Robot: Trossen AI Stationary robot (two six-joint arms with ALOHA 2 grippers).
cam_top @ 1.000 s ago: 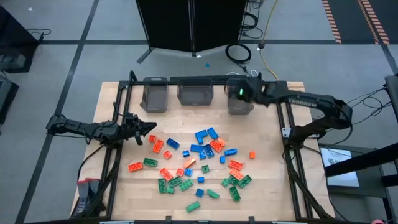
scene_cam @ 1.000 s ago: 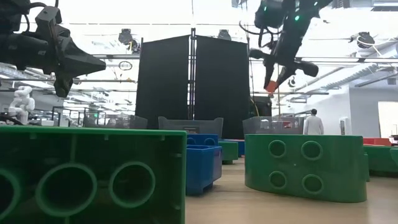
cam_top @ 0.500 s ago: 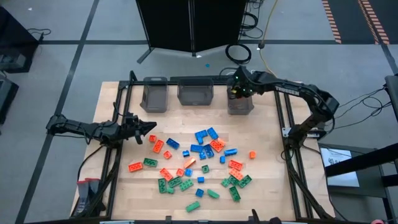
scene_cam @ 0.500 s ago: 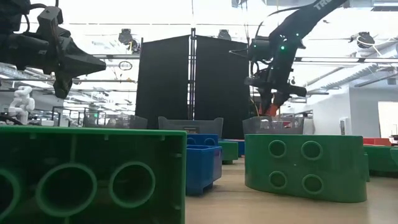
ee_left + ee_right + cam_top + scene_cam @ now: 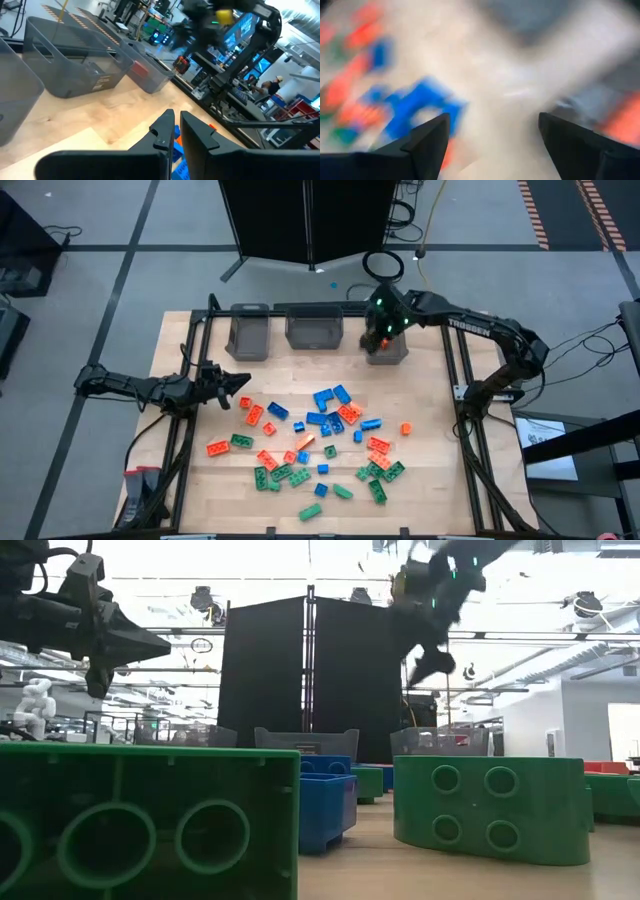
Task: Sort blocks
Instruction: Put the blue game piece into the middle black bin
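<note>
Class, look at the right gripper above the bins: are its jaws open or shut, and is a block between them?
Open and empty. In the right wrist view the right gripper shows its two dark jaws standing wide apart with nothing between them.

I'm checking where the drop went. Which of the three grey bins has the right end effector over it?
The rightmost bin, at the table's back edge. The right end effector hangs open above it; the middle bin and left bin have nothing over them.

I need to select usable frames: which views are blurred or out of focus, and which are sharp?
Right wrist view: heavy motion blur, blocks only colour smears. Low view: right pincer smeared, backlit by bright ceiling; near green block huge. Left wrist view: right arm blurred, bins clear. High view: sharp, evenly lit.
</note>
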